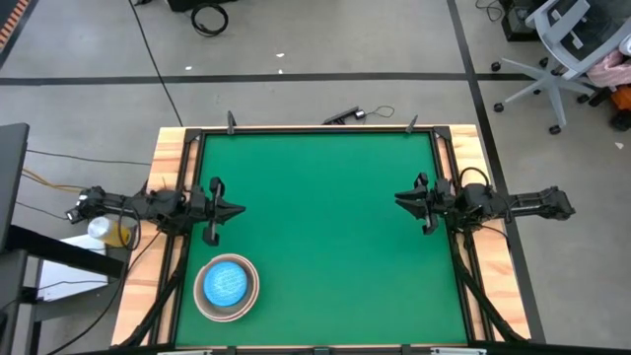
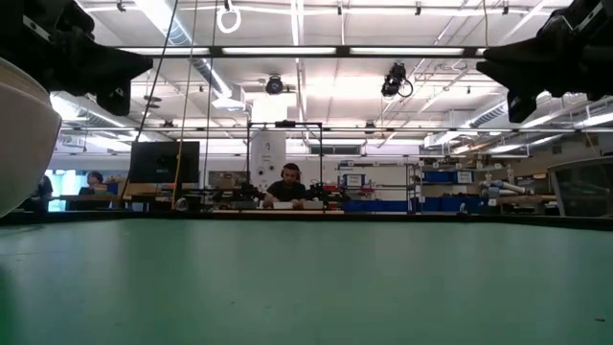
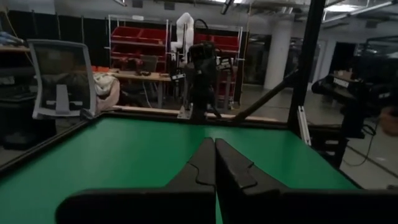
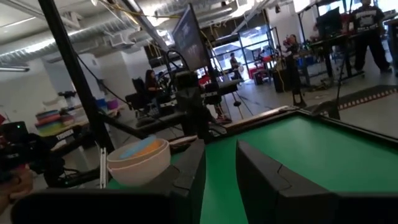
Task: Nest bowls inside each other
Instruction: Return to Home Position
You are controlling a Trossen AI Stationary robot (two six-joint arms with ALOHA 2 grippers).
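Observation:
The bowls stand nested as one stack (image 1: pixel 227 287) on the green table near its front left corner. From above I see a pale outer bowl with a speckled blue one innermost. The right wrist view shows the stack (image 4: pixel 138 160) as a white bowl with orange and blue rims inside. The low view catches only its white wall (image 2: pixel 19 125). My left gripper (image 1: pixel 242 209) hovers shut at the table's left edge, just beyond the stack, its fingers together (image 3: pixel 215 142). My right gripper (image 1: pixel 397 200) hovers at the right edge with a narrow empty gap between its fingers (image 4: pixel 219 144).
The green mat (image 1: pixel 325 227) lies inside a raised black frame (image 1: pixel 170 168) with dark posts at the far corners. An office chair (image 1: pixel 562 49) stands on the floor beyond the far right corner. A person (image 2: pixel 287 182) sits at a desk far behind the table.

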